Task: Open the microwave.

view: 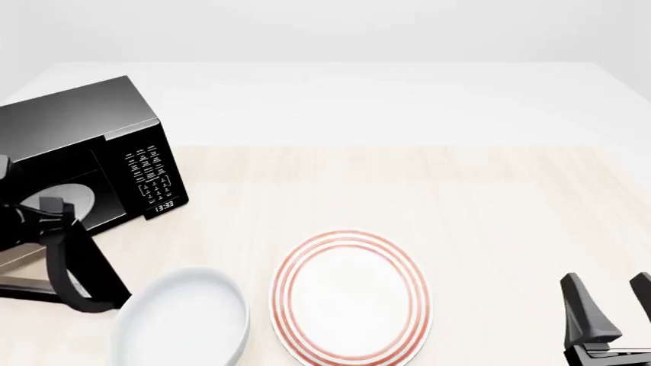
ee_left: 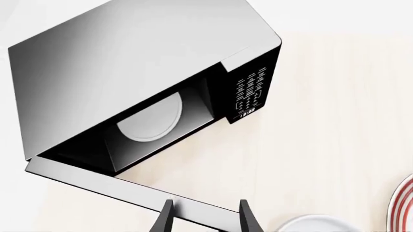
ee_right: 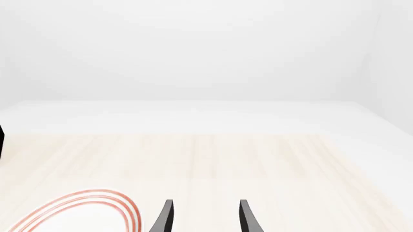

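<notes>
Straddling the swung-open microwave (ee_left: 142, 82) door's edge, the left claw (ee_left: 205, 215) gapes; the right claw (ee_right: 205, 215) gapes empty.

In the front view the microwave (view: 87, 152) runs off the picture's left edge, so its far side and most of the swung-out door (view: 26, 286) are cut off, and the left arm crosses in front of the cavity and door. The keypad (view: 148, 171) markings are too small to read. In the left wrist view the door (ee_left: 129, 191) passes behind the left gripper (ee_left: 206, 217), whose fingers are cut by the picture's edge; whether they touch the door cannot be told. The white bowl (view: 183, 320) and striped plate (view: 351, 297) are clipped at the front view's bottom edge. The right gripper (view: 610, 305) shows only 2 fingers, its body out of frame.
</notes>
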Robot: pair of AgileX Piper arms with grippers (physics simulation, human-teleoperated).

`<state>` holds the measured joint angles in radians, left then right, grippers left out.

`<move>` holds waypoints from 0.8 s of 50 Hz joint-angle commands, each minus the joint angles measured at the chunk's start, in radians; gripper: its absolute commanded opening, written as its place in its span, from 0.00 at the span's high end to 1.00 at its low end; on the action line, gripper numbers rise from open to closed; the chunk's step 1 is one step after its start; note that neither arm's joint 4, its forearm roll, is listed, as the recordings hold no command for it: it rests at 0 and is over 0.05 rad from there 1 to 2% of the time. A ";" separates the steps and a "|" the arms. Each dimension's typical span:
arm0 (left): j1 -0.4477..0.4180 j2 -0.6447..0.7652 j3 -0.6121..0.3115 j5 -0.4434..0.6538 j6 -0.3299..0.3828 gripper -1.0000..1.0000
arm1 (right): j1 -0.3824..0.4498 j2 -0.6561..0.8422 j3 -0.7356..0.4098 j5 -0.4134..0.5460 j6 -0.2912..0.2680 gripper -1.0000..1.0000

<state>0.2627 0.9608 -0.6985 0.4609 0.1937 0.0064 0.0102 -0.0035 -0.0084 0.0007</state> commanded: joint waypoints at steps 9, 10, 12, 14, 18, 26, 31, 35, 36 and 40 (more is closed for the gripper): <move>0.035 -0.044 0.046 0.027 -0.007 0.00 | 0.000 0.000 0.000 0.000 0.000 0.00; 0.035 -0.044 0.046 0.027 -0.007 0.00 | 0.000 0.000 0.000 0.000 0.000 0.00; 0.038 -0.050 0.051 0.028 -0.008 0.00 | 0.000 0.000 0.000 0.000 0.000 0.00; 0.038 -0.054 0.056 0.028 -0.009 0.00 | 0.000 0.000 0.000 0.000 0.000 0.00; 0.039 -0.058 0.065 0.025 -0.011 0.00 | 0.000 0.000 0.000 0.000 0.000 0.00; 0.045 -0.071 0.067 0.036 -0.009 0.00 | 0.000 0.000 0.000 0.000 0.000 0.00; 0.048 -0.078 0.072 0.039 -0.010 0.00 | 0.000 0.000 0.000 0.000 0.000 0.00; 0.049 -0.083 0.078 0.039 -0.012 0.00 | 0.000 0.000 0.000 0.000 0.000 0.00; 0.051 -0.085 0.080 0.040 -0.012 0.00 | 0.000 0.000 0.000 0.000 0.000 0.00; 0.057 -0.093 0.085 0.043 -0.013 0.00 | 0.000 0.000 0.000 0.000 0.000 0.00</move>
<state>0.2985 0.8690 -0.6507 0.4930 0.1958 0.0064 0.0102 -0.0035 -0.0084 0.0008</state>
